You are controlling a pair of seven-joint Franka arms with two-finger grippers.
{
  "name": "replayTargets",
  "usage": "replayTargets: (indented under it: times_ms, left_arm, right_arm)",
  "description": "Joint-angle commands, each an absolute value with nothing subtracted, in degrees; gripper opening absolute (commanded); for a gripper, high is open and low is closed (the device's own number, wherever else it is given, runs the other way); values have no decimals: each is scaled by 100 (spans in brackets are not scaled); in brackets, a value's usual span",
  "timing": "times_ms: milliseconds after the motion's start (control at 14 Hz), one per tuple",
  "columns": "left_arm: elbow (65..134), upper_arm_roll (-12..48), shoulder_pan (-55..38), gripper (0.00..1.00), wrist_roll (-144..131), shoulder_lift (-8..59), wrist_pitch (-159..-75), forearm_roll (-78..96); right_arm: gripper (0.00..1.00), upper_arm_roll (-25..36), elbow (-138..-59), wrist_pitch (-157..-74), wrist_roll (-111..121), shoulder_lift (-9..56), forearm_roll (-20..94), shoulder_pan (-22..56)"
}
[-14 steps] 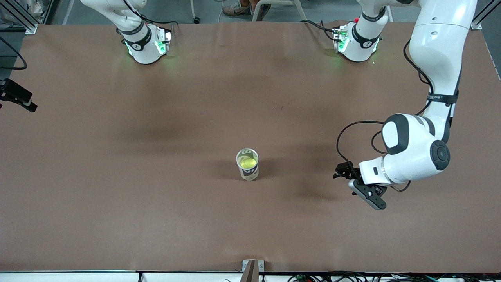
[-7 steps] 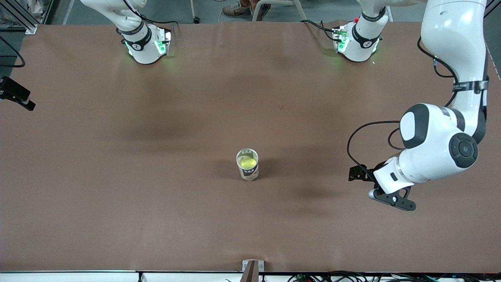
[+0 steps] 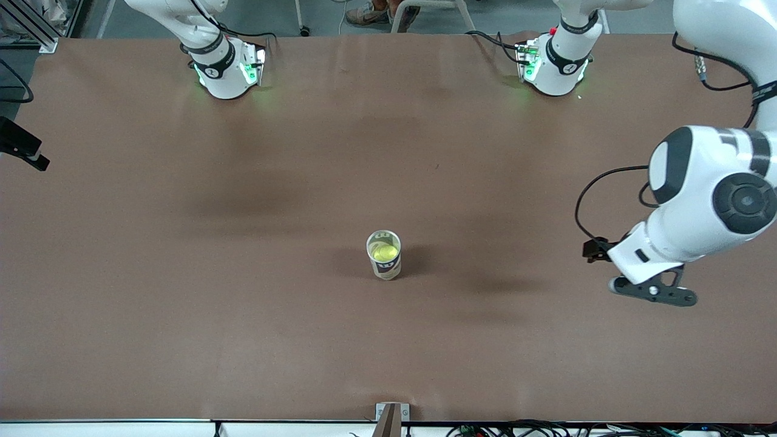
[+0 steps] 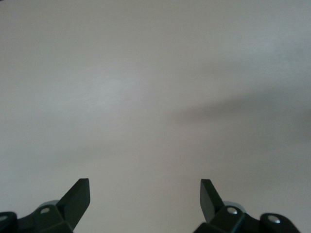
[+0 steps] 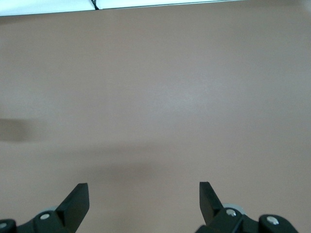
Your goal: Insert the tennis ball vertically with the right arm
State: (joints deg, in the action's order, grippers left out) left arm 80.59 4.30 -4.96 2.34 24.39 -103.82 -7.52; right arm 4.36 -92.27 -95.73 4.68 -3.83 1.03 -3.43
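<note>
The yellow-green tennis ball [image 3: 385, 252] sits inside a clear upright can [image 3: 386, 269] with a dark label, near the middle of the brown table [image 3: 243, 315]. My left gripper [image 3: 654, 292] hangs over the table toward the left arm's end, well apart from the can. In the left wrist view the left gripper [image 4: 145, 180] is open with only bare table between its fingers. My right gripper [image 3: 23, 147] shows as a dark shape over the table's edge at the right arm's end. In the right wrist view the right gripper [image 5: 144, 184] is open and holds nothing.
Both arm bases [image 3: 226, 73] [image 3: 553, 67] stand along the table's edge farthest from the front camera. A small metal bracket [image 3: 392, 416] sits at the nearest edge. The right wrist view shows a pale strip [image 5: 146, 5] past the table's edge.
The left arm has swung away from the can toward its own end of the table, its gripper still open. The right gripper has stayed almost still at the table's edge. The can has stayed put.
</note>
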Motion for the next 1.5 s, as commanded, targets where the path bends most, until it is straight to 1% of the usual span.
replayTargets:
  times_ms: [0,143,285,499,570,784,927,1069,1140,1354,1425]
  left_arm:
    - [8165,396,-230,100,202,1751,-10117,-861]
    - [8348,404,-36,100,237,1172,-9977,-861]
    - [8455,448,79,100,220,644,-9416,-774]
    - [8464,448,79,100,-446,256,-8625,-363]
    - [8551,448,79,100,-509,150,-8518,-178]
    - [9033,483,26,100,-562,-245,-8587,44]
    - [9420,597,-8,100,-798,-552,-8753,70]
    - [9658,746,-35,100,-1081,-746,-8902,35]
    - [9694,764,-35,100,-1116,-756,-8938,44]
    - [9694,765,-35,100,-986,-765,-8904,53]
    - [9686,765,-44,100,-984,-773,-8877,44]
  right_arm:
    - [100,316,-9229,-9519,439,-448,-9,-431]
    - [100,316,-9229,-9519,431,-448,-17,-369]
    - [100,308,-9237,-9510,448,-448,-9,-352]
    - [100,316,-9237,-9536,361,-466,-17,-334]
    - [100,316,-9272,-9554,352,-466,-18,-325]
    - [100,308,-9325,-9528,343,-475,-18,-255]
    - [100,316,-9535,-9571,334,-580,-18,-264]
    - [100,325,-9536,-9545,317,-589,-18,-281]
    - [100,325,-9571,-9519,273,-615,-18,-290]
    - [100,343,-10045,-9694,246,-931,-18,-316]
    - [100,351,-10055,-9694,237,-940,-18,-316]
